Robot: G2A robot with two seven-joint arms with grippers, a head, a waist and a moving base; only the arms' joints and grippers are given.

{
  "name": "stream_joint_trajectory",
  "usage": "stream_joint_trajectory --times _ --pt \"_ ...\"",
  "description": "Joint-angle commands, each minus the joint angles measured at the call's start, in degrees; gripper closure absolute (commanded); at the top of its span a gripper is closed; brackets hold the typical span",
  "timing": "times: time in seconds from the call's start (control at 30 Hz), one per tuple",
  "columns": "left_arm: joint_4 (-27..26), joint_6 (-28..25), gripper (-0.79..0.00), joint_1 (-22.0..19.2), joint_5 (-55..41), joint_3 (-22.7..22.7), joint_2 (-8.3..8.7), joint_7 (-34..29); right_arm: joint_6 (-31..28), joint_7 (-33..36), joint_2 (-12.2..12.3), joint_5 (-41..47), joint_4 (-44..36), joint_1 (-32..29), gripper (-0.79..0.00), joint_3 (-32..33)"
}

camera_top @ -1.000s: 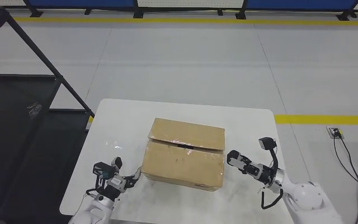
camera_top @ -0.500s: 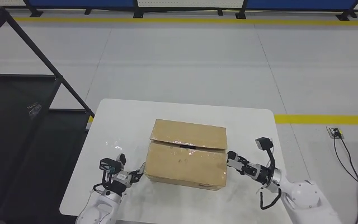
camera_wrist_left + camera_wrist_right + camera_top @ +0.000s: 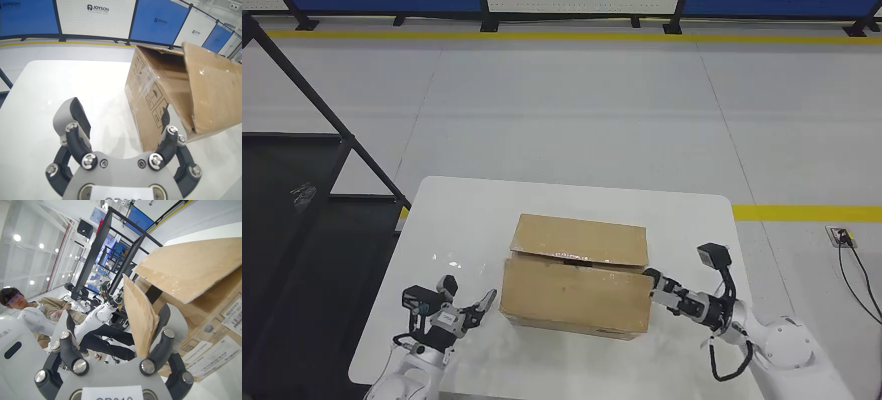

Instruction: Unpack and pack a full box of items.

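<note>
Poking between spread right jaws — box flap (image 3: pixel 140 317)

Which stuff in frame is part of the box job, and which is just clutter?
Job: cardboard box; its flap, inside the open right pincer; open left pincer beside the box; table.
Lying about: black frame; floor socket.

Left arm (image 3: pixel 410 378) and right arm (image 3: pixel 787 347) have white rounded shells. Black cable (image 3: pixel 723 362) loops at lower right. Left pincer (image 3: pixel 121 108) has a grey plate, black links, silver screws (image 3: pixel 87 161), ribbed black pads (image 3: pixel 81 115) and a white label (image 3: pixel 121 193). Right pincer (image 3: pixel 116 311) has the same build.
</note>
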Motion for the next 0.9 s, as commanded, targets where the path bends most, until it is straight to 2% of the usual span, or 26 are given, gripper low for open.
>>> stream_joint_trajectory --times 0.0,0.07,0.2,0.33,0.57,0.7,0.77,0.87 --pt "-0.7 -0.3 -0.785 0.0 -2.7 -1.0 0.01 -0.7 -2.0 1.8 0.3 1.4 -1.5 -1.1 -0.785 0.4" --pt "-2.0 -1.3 -0.785 0.1 -6.1 -2.0 0.04 -1.9 -3.3 3.5 0.6 1.6 -3.6 -2.2 -0.785 0.6" --pt "-4.7 -4.2 -0.785 0.6 -8.8 -4.1 0.32 -3.2 -4.2 2.6 1.5 -0.6 -9.1 -5.1 -0.785 0.3" --pt "-7.1 -10.8 -0.785 1.7 -10.3 -5.8 0.76 -3.6 -5.4 1.4 2.9 -3.1 -14.2 -7.9 -0.785 -1.0" --pt "-10.3 -29.7 -0.785 5.6 -7.2 -10.6 2.35 -5.5 -7.8 -1.0 5.8 -8.2 -16.7 -10.9 -0.785 -2.6" --pt "-10.3 -37.9 -0.785 7.2 -4.6 -12.5 3.14 -7.2 -8.7 -1.9 6.7 -9.1 -16.5 -11.5 -0.785 -4.0" --pt "-9.8 -40.7 -0.785 7.7 -2.1 -12.9 3.46 -7.7 -9.2 -2.4 7.2 -9.1 -16.2 -11.4 -0.785 -5.1" --pt "-8.8 -41.5 -0.785 7.4 1.0 -12.8 3.68 -7.8 -9.8 -3.0 7.6 -7.9 -15.5 -11.0 -0.785 -6.2"
